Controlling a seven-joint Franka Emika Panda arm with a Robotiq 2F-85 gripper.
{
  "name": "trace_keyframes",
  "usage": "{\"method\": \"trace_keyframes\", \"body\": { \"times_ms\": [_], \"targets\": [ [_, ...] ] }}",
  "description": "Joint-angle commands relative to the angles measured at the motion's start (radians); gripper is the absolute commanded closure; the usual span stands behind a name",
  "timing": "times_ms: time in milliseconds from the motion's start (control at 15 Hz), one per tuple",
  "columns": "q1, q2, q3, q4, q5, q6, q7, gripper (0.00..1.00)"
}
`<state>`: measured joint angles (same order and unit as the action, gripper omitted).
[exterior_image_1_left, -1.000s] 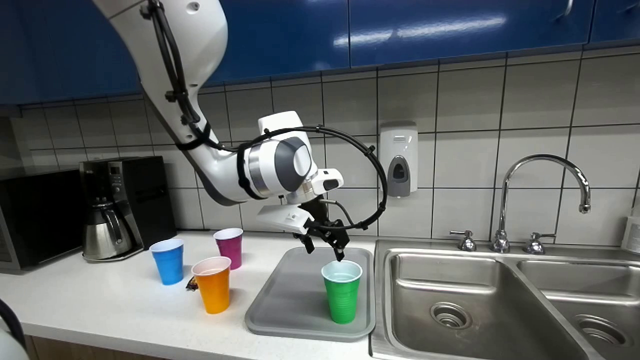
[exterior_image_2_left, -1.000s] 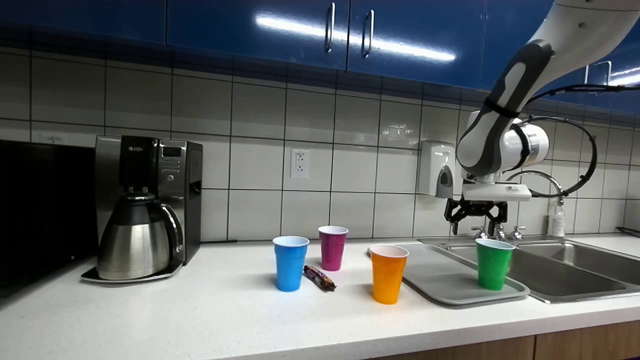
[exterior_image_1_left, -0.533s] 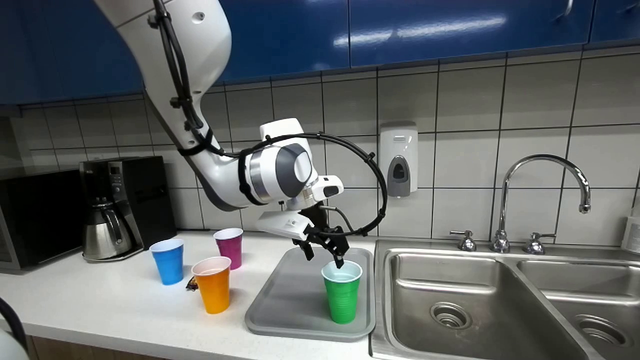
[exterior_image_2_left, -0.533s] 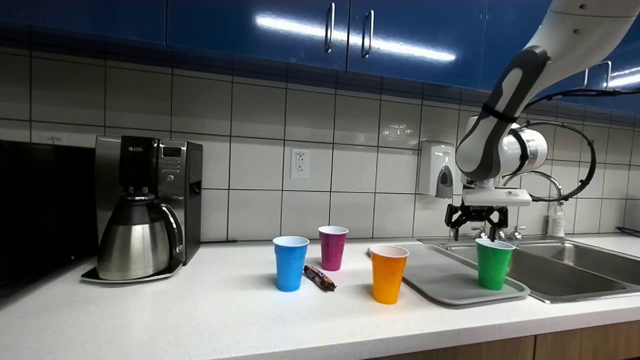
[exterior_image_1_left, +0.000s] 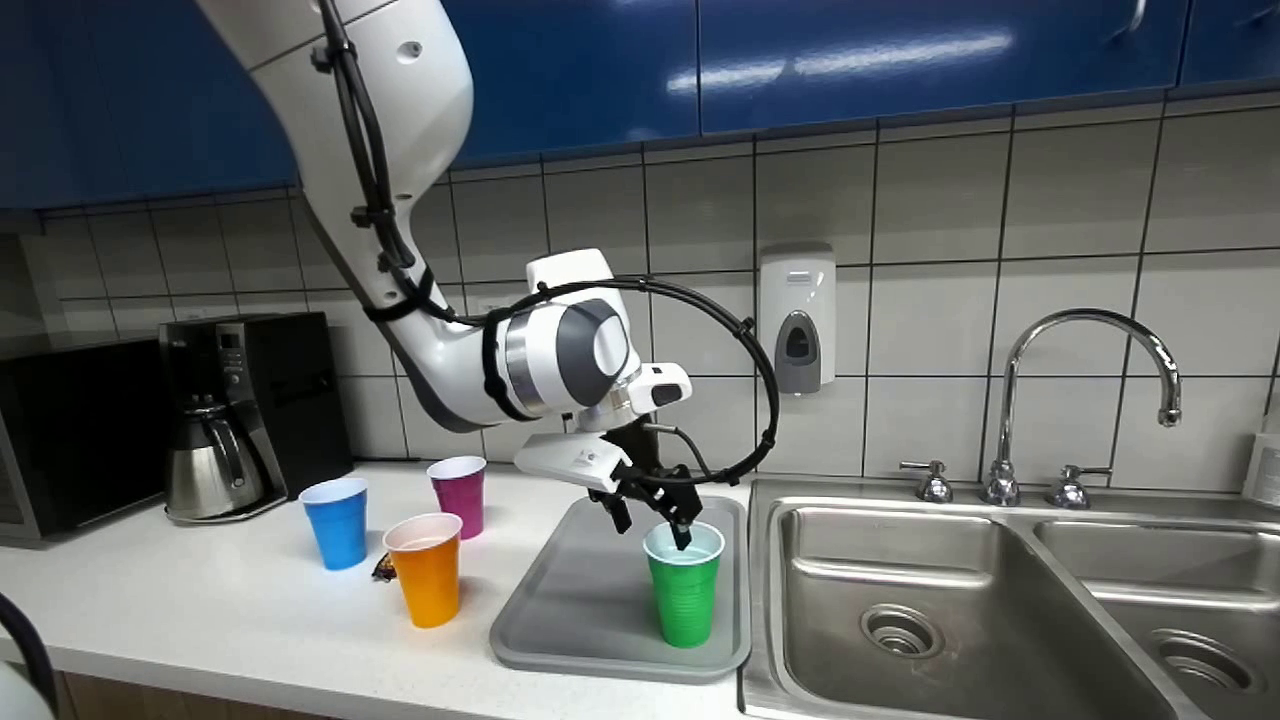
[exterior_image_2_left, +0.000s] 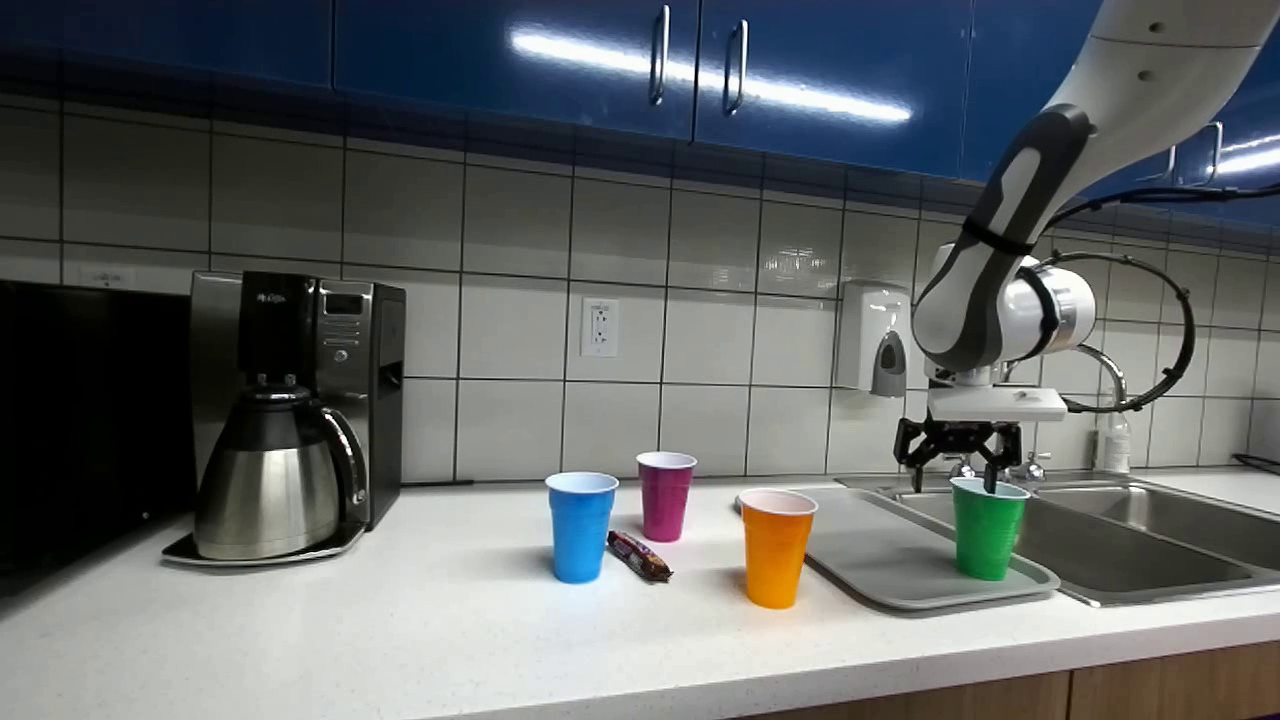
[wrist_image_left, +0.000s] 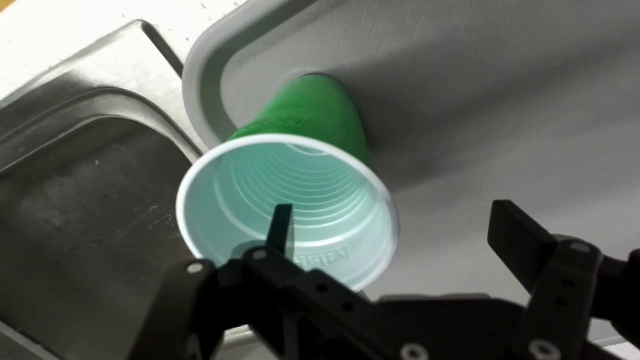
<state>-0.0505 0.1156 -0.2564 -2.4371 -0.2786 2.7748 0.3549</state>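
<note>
Over the gray tray (exterior_image_1_left: 575, 615), gripper (exterior_image_1_left: 652, 538) points down, fingers (wrist_image_left: 282, 232) spread wide, w/ nothing clamped btwn them. One finger is at the mouth of the green cup (exterior_image_1_left: 686, 600), tip seen against the pale inside; can't tell if it touches the cup wall. 2nd finger is outside the cup, above the tray.

Green cup stands upright on the tray, near the corner by the sink (exterior_image_1_left: 763, 620); wrist view looks into it, showing ribbed sides & raised lettering.

Other way from the tray, on the white counter (exterior_image_2_left: 450, 640): orange cup (exterior_image_2_left: 776, 555), upright, near tray edge. Farther along, blue cup (exterior_image_2_left: 580, 535) & magenta cup (exterior_image_2_left: 664, 500), both upright, w/ a wrapped bar (exterior_image_2_left: 640, 557) lying flat among the three; it's partly hidden behind the orange cup in an exterior view.

Sink is a steel double, w/ chrome faucet (exterior_image_1_left: 1080, 314) at back. On tiled wall: soap dispenser (exterior_image_1_left: 797, 320) (in both exterior views) & outlet (exterior_image_2_left: 600, 328). Far end of counter: coffee maker (exterior_image_2_left: 344, 390) w/ steel carafe (exterior_image_2_left: 265, 505), next to a black appliance (exterior_image_2_left: 90, 430). Blue cabinets (exterior_image_2_left: 830, 60) run above, w/ light streaks reflected on the doors.
</note>
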Motion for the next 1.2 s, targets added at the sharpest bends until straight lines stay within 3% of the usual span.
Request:
{"method": "trace_keyframes", "body": {
  "times_ms": [0, 133, 200, 333, 867, 933, 1133],
  "targets": [
    [-0.019, 0.013, 0.011, 0.026, 0.011, -0.030, 0.004, 0.00],
    [-0.021, 0.017, 0.012, 0.028, 0.017, -0.029, 0.000, 0.00],
    [-0.021, 0.019, 0.013, 0.029, 0.022, -0.028, -0.003, 0.25],
    [-0.020, 0.023, 0.013, 0.031, 0.027, -0.026, -0.004, 0.32],
    [-0.019, 0.029, 0.013, 0.034, 0.033, -0.026, -0.009, 0.95],
    [-0.019, 0.029, 0.013, 0.035, 0.033, -0.026, -0.009, 1.00],
    [-0.019, 0.030, 0.013, 0.036, 0.033, -0.026, -0.009, 1.00]
  ]
}}
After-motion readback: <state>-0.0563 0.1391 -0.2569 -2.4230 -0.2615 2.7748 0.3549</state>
